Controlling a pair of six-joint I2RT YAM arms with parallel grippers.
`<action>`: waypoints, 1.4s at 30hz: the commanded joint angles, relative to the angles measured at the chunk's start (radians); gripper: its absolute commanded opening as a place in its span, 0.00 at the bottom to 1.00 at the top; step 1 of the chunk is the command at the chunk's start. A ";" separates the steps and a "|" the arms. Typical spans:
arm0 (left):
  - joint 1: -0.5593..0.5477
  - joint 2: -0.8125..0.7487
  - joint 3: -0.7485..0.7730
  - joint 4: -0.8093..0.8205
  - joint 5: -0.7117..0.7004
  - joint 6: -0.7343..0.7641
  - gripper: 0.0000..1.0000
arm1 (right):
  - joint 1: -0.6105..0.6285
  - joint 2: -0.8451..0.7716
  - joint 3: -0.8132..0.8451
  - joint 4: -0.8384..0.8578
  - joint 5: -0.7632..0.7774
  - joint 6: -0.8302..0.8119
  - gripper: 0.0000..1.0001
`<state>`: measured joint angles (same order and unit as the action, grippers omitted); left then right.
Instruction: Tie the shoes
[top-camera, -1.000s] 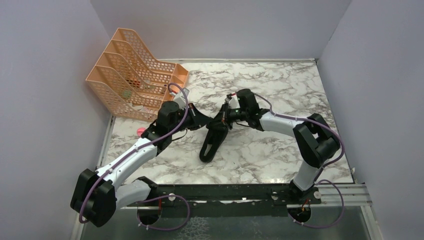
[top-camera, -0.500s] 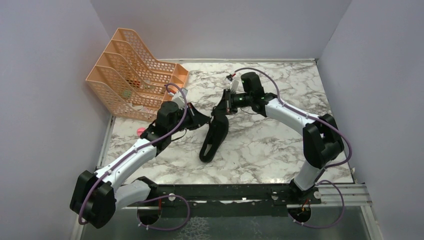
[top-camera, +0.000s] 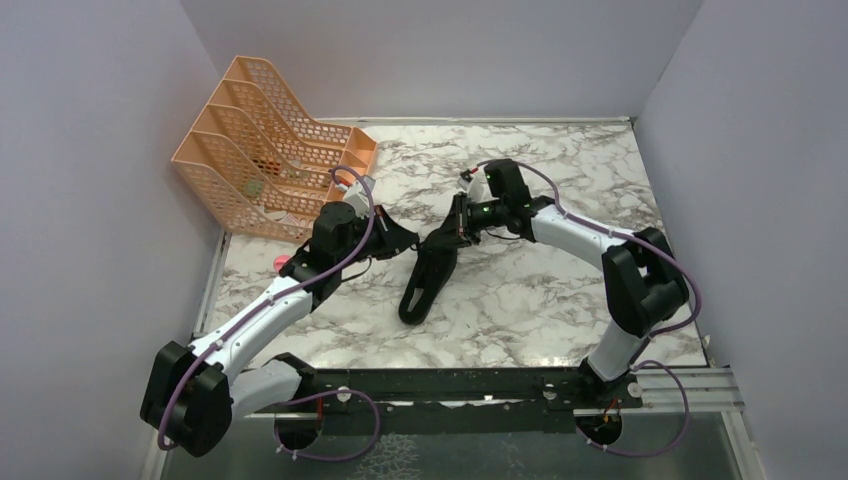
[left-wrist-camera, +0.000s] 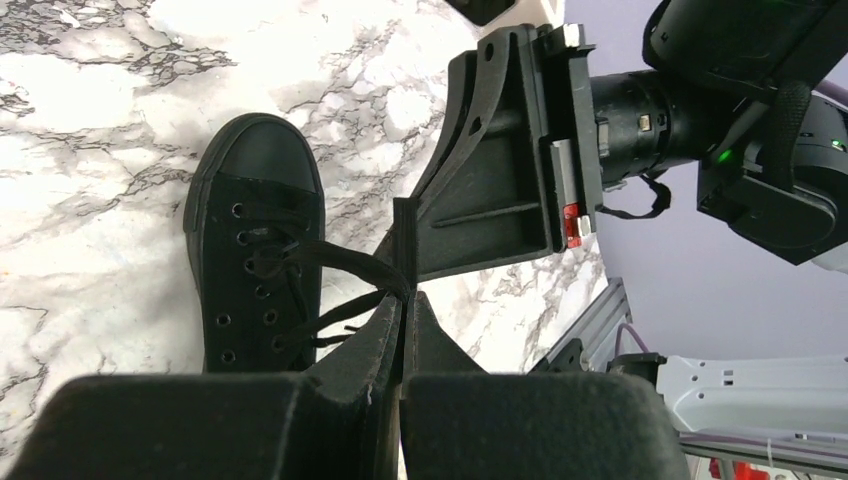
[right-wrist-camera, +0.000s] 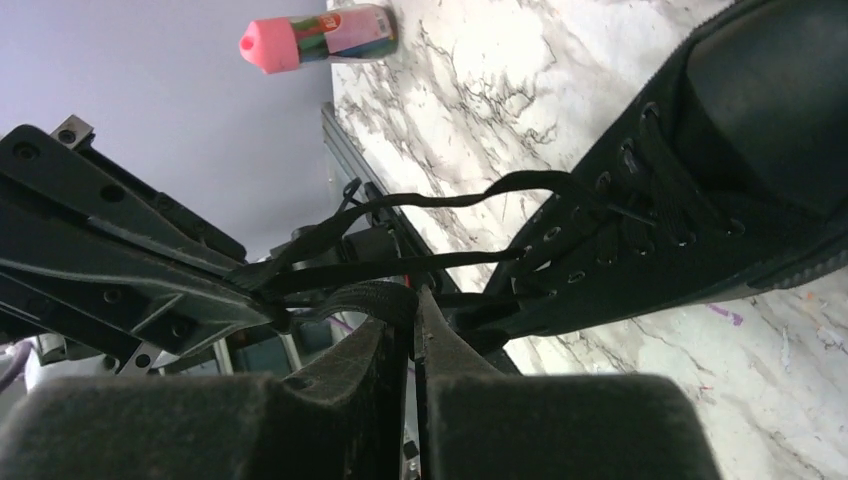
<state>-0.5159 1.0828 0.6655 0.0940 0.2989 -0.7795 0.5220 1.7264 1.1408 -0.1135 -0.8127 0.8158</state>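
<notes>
The black shoe (top-camera: 424, 282) lay mid-desk (top-camera: 540, 300). The left gripper (left-wrist-camera: 403, 300) pinched its laces (left-wrist-camera: 335, 262). The right gripper (right-wrist-camera: 412, 298) (fingers nearly together) met the laces; whether it gripped them was unclear.

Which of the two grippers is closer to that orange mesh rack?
The left gripper, working on the orange mesh file rack's side of the slim black shoe. The right gripper reaches in from the shoe's other side.

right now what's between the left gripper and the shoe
Black laces, stretched from the shoe to the left gripper; seen in the left wrist view.
</notes>
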 joint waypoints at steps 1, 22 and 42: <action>0.008 -0.007 0.034 0.023 0.026 0.023 0.00 | -0.005 0.000 -0.025 0.040 0.002 0.096 0.11; 0.008 0.002 0.018 0.063 0.052 -0.005 0.00 | -0.040 0.143 0.053 0.089 0.010 0.367 0.01; 0.008 -0.004 -0.018 0.129 0.045 -0.041 0.00 | 0.010 0.101 -0.009 0.070 0.031 0.688 0.01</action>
<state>-0.5125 1.0885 0.6525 0.1486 0.3283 -0.8078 0.5198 1.8473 1.1397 -0.0551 -0.7940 1.4265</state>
